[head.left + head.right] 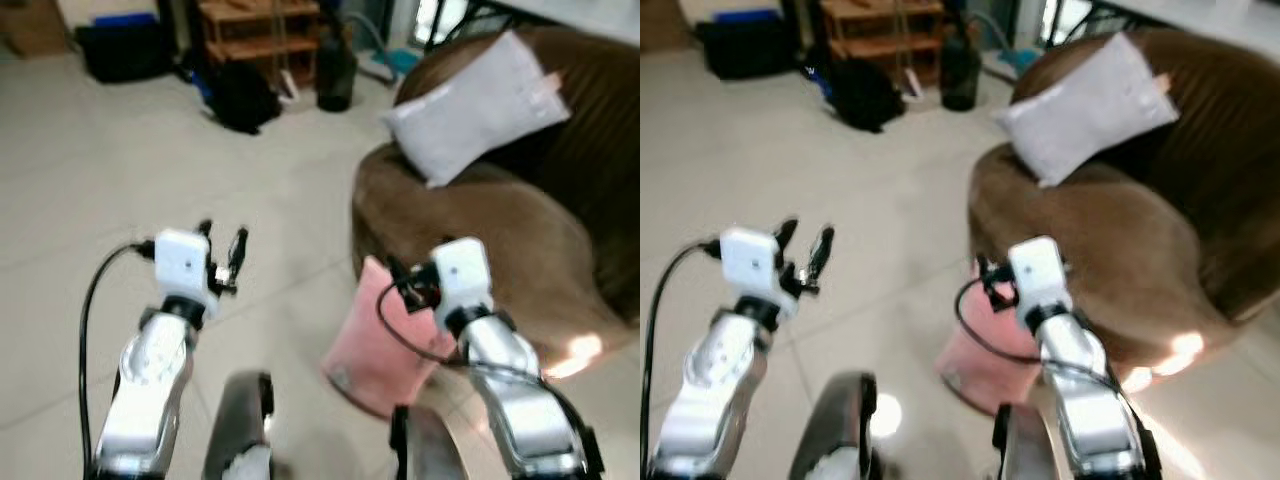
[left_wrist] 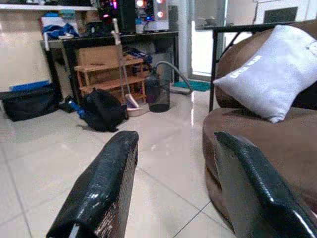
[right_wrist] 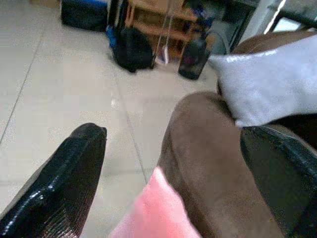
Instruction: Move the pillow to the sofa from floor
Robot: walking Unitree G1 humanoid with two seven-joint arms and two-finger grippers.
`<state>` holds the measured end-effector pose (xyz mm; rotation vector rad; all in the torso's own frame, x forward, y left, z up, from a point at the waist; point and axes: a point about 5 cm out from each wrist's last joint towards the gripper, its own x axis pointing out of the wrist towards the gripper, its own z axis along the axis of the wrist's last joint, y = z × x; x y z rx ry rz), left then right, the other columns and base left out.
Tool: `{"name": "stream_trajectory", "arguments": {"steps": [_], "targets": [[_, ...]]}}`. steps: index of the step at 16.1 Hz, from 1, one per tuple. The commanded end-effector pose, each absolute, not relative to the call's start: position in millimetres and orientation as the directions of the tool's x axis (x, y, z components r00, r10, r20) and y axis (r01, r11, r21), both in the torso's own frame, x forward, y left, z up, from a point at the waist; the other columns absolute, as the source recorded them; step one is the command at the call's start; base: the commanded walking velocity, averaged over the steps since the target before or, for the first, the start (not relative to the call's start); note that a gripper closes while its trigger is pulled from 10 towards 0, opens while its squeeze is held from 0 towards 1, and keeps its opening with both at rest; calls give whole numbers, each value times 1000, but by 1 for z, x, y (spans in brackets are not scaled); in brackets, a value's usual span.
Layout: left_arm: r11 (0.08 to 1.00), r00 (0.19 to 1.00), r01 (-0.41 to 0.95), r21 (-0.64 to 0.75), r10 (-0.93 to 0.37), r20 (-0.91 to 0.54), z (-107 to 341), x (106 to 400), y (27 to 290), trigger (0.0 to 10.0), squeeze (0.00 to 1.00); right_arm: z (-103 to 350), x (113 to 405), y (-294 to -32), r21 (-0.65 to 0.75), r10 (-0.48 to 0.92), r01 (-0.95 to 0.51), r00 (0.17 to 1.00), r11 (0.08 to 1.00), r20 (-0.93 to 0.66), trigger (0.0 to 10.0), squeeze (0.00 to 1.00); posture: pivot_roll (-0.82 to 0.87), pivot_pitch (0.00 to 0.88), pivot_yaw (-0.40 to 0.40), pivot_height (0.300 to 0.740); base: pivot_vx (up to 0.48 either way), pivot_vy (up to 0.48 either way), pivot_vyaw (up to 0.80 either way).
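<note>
pink pillow [image 1: 378, 345] against sofa [image 1: 480, 235] edge

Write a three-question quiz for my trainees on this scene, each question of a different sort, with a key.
1. True or false: the pink pillow already lies on the brown sofa.
2. Which end effector is nearer the pink pillow? A. left end effector B. right end effector
3. Fill in: the cushion resting on the sofa is ____ in colour.

Key
1. False: it stands on the tiled floor, leaning against the sofa's base.
2. B: it hangs open just above the pillow, while the left one is open over bare floor.
3. Grey: the grey pillow.
</note>
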<state>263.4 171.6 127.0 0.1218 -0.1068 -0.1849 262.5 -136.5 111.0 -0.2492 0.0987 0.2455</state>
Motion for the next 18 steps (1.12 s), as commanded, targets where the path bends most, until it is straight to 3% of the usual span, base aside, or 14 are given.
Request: {"name": "stream_trajectory", "arguments": {"steps": [1,4,9,15,18], "targets": [[975,975,172,139,-188,115,132,265,172,10000,0,112,264,-137,-254,221,-249,966,934,-136,10000,0,-57,67,-31,605,0,0,0],[977,974,178,117,-192,119,132,264,171,10000,0,108,263,-138,-224,214,-247,963,943,-165,10000,0,-56,74,-35,605,0,0,-181],[978,976,174,112,-186,111,131,262,171,10000,0,107,263,-137,-226,214,-251,961,941,-176,10000,0,-55,76,-37,605,318,0,-639],[977,974,180,117,-193,116,131,262,171,10000,0,103,263,-133,-221,237,-277,952,935,-192,10000,0,-50,74,-37,605,306,0,0],[979,975,172,106,-184,122,132,262,170,10000,0,101,263,-133,-218,244,-284,950,934,-194,10000,0,-49,70,-36,585,0,0,0]]}}
